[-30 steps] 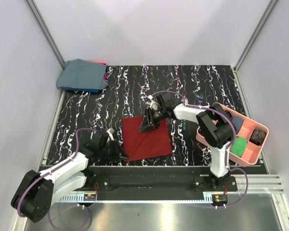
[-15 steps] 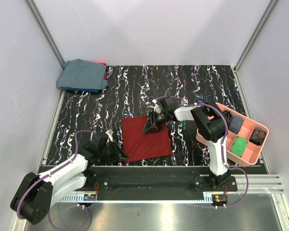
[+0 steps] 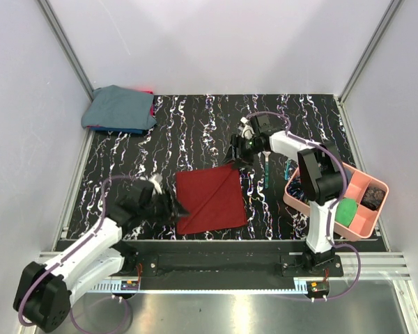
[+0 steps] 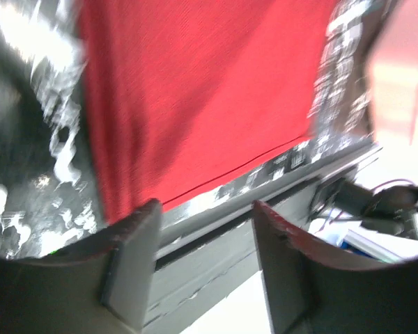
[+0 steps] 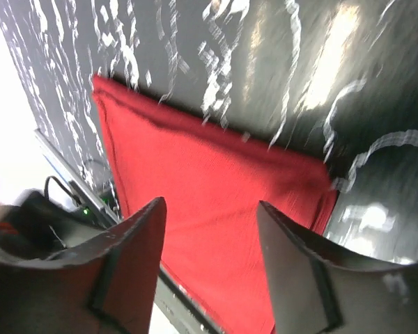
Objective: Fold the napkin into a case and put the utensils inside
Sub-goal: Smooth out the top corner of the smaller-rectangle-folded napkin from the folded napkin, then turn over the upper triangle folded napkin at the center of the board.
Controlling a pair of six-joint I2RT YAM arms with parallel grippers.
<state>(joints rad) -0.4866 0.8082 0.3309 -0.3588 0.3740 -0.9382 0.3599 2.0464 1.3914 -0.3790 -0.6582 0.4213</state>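
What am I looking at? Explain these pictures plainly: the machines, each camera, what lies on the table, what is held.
These are two robot arms bolted at the near edge of a black marbled table. The large picture comes from a fixed camera above and behind them. The other two come from a camera on each wrist, looking past that arm's own two fingers. A dark red napkin lies flat in the middle of the table. The left gripper is by the napkin's left edge, and the right gripper is just beyond its far right corner. Both grippers are open and hold nothing. A blue-grey cloth bundle lies at the far left, and a pink tray with small items in it sits on the right.
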